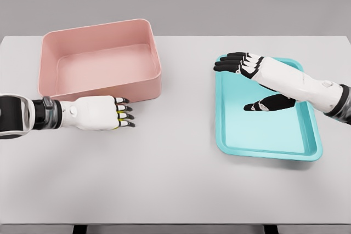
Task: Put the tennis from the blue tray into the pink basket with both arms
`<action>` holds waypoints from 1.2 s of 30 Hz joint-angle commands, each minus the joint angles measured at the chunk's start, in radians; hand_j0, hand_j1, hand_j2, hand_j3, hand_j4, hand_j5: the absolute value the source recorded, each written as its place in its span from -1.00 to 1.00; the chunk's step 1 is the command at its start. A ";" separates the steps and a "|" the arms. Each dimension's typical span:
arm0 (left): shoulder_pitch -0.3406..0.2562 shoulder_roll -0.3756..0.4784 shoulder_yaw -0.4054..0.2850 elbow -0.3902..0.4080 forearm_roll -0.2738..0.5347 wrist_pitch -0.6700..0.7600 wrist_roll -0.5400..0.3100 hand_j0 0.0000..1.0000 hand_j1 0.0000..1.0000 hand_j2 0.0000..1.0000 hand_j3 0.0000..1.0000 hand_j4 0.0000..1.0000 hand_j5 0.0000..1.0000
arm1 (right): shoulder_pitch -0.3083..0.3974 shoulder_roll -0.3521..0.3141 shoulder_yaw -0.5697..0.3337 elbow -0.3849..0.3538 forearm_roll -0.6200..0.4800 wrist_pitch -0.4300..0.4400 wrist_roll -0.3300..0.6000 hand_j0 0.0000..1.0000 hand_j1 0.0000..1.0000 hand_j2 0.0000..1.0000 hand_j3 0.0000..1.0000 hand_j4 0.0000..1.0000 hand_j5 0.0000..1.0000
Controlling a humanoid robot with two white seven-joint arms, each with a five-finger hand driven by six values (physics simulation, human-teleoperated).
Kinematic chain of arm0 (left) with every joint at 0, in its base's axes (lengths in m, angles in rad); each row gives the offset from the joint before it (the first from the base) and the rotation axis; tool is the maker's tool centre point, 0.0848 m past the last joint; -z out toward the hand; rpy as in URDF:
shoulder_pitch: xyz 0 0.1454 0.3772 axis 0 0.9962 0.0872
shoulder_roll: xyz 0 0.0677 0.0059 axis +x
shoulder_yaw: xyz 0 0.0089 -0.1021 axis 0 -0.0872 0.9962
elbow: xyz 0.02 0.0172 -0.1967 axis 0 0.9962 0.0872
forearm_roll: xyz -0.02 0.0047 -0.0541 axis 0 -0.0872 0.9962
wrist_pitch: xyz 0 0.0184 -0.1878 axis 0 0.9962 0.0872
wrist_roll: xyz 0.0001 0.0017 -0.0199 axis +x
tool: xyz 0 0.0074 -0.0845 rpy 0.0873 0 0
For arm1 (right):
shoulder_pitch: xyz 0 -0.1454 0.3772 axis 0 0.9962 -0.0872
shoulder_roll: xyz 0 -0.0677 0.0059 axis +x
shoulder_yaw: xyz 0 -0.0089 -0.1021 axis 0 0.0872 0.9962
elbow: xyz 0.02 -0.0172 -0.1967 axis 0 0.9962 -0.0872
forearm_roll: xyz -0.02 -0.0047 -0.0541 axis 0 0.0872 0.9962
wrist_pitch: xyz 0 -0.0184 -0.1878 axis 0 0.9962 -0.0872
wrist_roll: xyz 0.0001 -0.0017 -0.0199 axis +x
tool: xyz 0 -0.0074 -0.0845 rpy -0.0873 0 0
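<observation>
Two hands over a pale bench (164,184), well apart from each other. On the left side, the left hand (96,112), reaching in from the picture's left edge on a white forearm with a dark cuff. Lies low on the bench just in front of the pink basket (98,28), close beside its near wall but not clearly touching it. Fingers (125,108) curled inward, dark tips stacked one above another and pointing right. Between those fingers, thin slivers of yellow: the tennis ball (117,115), wrapped in the fist and almost wholly hidden by it. Out of the tray, then, and outside the basket too, held near the basket's front right corner.

Further back on the left, the basket itself: rectangular, deep, set at a slight angle to the bench edge, open side up.

On the right side, the blue tray (263,141), shallow and teal, also slightly turned. Above its far left corner, the right hand (247,65), coming in from the right edge on a white arm. Fingers straight and close together, pointing left, palm down, holding nothing. Clear of the tray surface, with its dark thumb spread away from the fingers.
</observation>
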 commanded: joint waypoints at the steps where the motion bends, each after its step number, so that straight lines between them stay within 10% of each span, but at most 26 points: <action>1: 0.002 0.001 0.001 0.001 0.002 0.001 0.001 0.61 0.61 0.61 0.61 0.61 0.61 | 0.000 0.000 0.000 -0.001 -0.008 0.003 -0.001 1.00 1.00 1.00 1.00 1.00 1.00; 19: 0.003 0.004 0.001 -0.002 0.020 0.001 0.007 -0.18 -0.18 -0.18 -0.18 -0.18 -0.18 | -0.012 0.021 -0.001 -0.001 -0.008 0.003 -0.001 1.00 1.00 1.00 1.00 1.00 1.00; 36: -0.005 0.004 0.010 -0.060 0.095 0.001 0.007 -0.31 -0.31 -0.31 -0.31 -0.31 -0.31 | -0.011 0.029 -0.009 -0.001 -0.008 0.003 -0.001 1.00 1.00 1.00 1.00 1.00 1.00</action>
